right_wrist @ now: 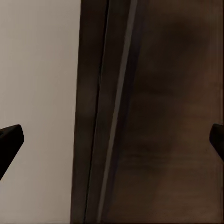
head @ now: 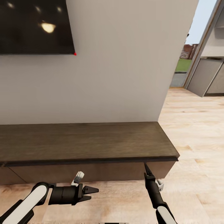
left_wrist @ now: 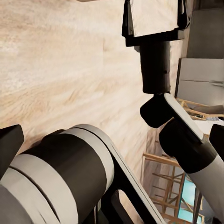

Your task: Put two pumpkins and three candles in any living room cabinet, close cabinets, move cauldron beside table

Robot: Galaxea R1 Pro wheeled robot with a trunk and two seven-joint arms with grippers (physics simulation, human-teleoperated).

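Observation:
The long low dark brown cabinet [head: 93, 143] stands against the pale wall, and its fronts look closed. My right gripper [head: 146, 170] points up at the cabinet's front, just under the overhanging top near its right end. In the right wrist view its fingertips [right_wrist: 9, 140] sit far apart at the frame's edges, so it is open and empty, facing the cabinet [right_wrist: 163, 116] from close by. My left gripper [head: 92, 192] hovers low over the floor in front of the cabinet, pointing right, open and empty. The pumpkins, candles, cauldron and table are out of view.
A dark TV screen [head: 34, 26] hangs on the wall above the cabinet's left part. Light wooden floor [head: 193, 130] runs past the cabinet's right end toward a doorway and grey units [head: 207, 74]. In the left wrist view my right arm [left_wrist: 154, 60] crosses over the floor.

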